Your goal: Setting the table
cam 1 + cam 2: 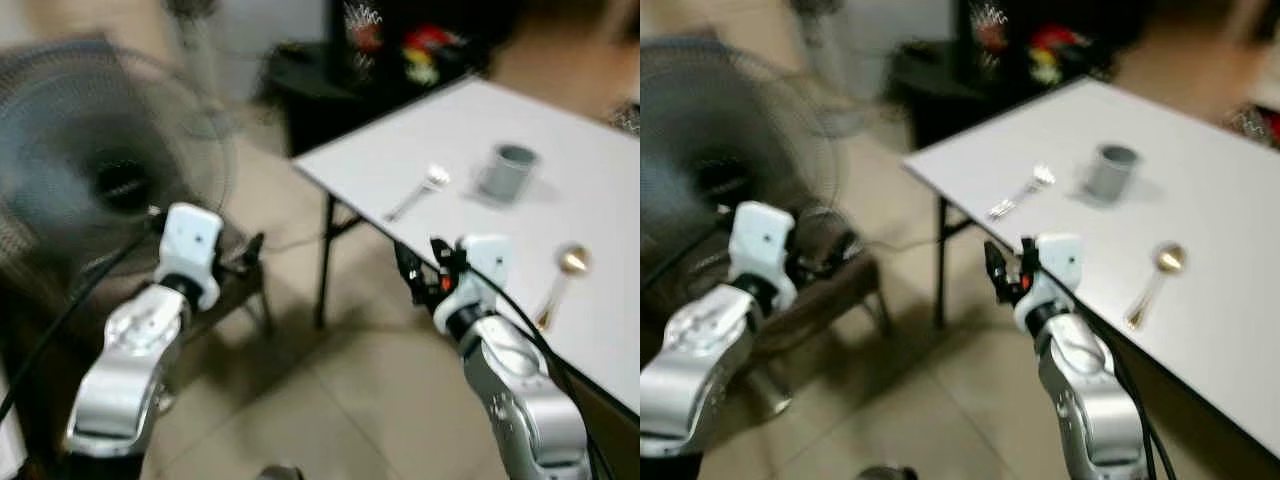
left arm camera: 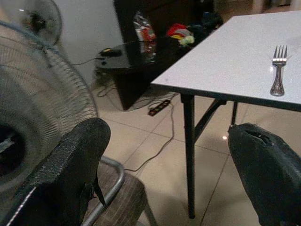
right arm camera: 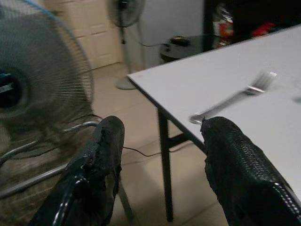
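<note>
Diagonally on white table point(image 1: 600, 170): fork point(image 1: 420, 191), gold spoon point(image 1: 561, 282); cup point(image 1: 507, 171) upright.

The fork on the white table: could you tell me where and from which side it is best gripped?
Probably by the handle, from above. The fork lies flat on the table, its handle end pointing toward the near edge, closest to the right gripper, whose fingers are open. The grey cup stands apart beside the tines, so the handle is clear.

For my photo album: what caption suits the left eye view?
Robot's open right gripper nears a white table bearing a fork, grey cup and gold spoon.
</note>
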